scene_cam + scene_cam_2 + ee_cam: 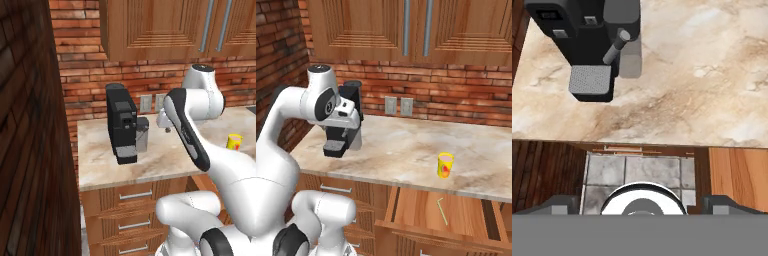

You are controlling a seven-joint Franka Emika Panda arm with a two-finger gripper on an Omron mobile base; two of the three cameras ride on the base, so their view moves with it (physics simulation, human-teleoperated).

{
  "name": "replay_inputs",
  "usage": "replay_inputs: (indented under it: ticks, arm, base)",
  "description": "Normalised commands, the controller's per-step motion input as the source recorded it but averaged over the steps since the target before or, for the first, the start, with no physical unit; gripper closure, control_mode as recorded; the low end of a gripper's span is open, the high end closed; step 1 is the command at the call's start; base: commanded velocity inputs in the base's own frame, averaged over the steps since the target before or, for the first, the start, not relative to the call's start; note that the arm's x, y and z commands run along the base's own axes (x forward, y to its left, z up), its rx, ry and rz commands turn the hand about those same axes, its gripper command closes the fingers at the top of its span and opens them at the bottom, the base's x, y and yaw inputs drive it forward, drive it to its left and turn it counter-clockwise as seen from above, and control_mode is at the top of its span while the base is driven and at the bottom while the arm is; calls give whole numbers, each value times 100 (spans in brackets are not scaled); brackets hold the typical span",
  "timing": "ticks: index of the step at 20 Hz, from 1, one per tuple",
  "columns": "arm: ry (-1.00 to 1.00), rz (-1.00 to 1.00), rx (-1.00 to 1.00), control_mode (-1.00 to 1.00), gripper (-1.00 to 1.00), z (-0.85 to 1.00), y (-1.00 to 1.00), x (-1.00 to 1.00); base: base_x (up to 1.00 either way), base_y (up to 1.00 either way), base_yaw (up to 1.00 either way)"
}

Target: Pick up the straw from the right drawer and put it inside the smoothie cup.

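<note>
- Check the drawer (466, 212) first: it stands pulled out below the counter (406, 150) edge, nearest to you in the right base view.
- Find the straw (442, 210) lying flat on the drawer floor, apart from the walls. Its long axis runs roughly front to back, slightly slanted.
- Note the cup (445, 165): it stands upright on the counter near the front edge, just above and behind the straw.
- Locate the gripper (640, 202) in the hand view. Its fingertips (559, 204) are spread wide and hold nothing.
- The hand points down over the counter's front edge, beside the coffee machine (122, 125).
- Judge the offset: the straw lies well to the right of the fingers and lower. Expect a long traverse right, then a descent, with the fingers set across the straw's axis.
</note>
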Motion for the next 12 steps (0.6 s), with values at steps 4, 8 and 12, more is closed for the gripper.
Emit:
replay_inputs:
  ticks: [4,8,12]
  arm:
    - [-4,0,-7,-100,-100,-65,32,-44]
    - [0,0,-1,100,-100,-21,14,-6]
    - [0,0,0,100,-100,0,0,0]
  base:
    - [0,0,0]
    - [0,0,0]
    - [-16,0,0]
